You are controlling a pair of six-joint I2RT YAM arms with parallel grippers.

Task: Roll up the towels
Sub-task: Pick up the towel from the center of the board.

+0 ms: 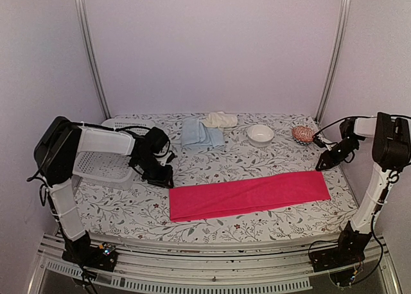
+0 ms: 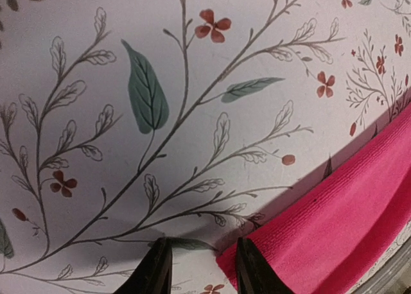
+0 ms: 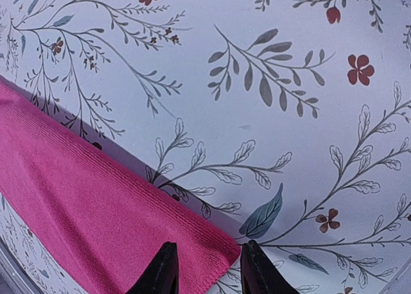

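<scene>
While it lies spread flat as a long strip across the middle of the surface (image 1: 270, 156), the pink towel (image 1: 247, 194) reads as laid out for rolling, no turn yet made.
Left end effector (image 1: 164, 178): low at the towel's far left corner, jaws parted, the corner's tip between them, just beside one finger.
Right end effector (image 1: 324, 161): low at the far right corner, jaws parted astride that corner, not clenched on it.
Likely purpose: squaring the ends.
Blue towel (image 1: 202, 135), cream towel (image 1: 220, 119): far edge, unrolled.
Basket (image 1: 106, 159), bowl (image 1: 260, 134): set aside.
</scene>
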